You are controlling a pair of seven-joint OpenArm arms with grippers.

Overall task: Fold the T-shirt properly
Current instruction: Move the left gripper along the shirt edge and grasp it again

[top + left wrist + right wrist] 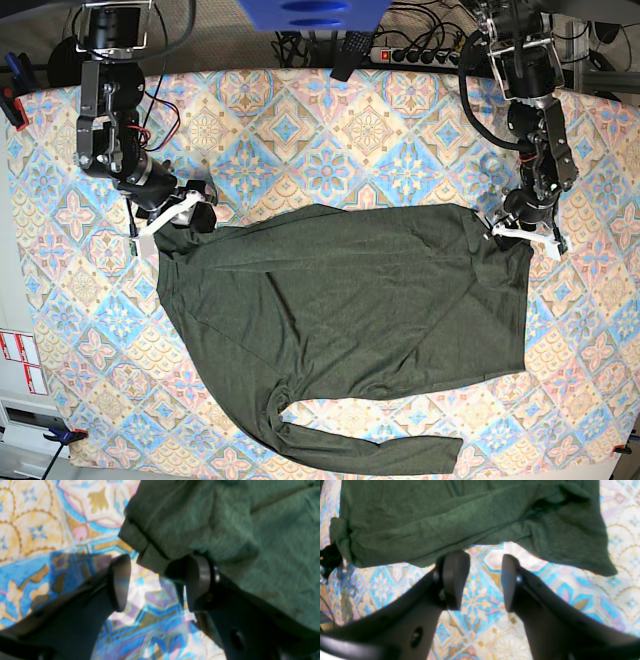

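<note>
Left wrist view: left gripper (pixel 156 582) half open, holding nothing, one pad (pixel 200 580) touching the hem corner of the dark olive-green heathered knit T-shirt (pixel 225 530) on the patterned blue-and-cream tablecloth (pixel 37 530). Best to slide one pad under before pinching.

Right wrist view: right gripper (pixel 482 580) also half open and unladen, just near of the fabric edge. Needs advancing onto the edge.

Base view: shirt (pixel 350 300) spread mid-table, one sleeve trailing along the near edge, grippers at far-left and far-right corners. Should lift together.
</note>
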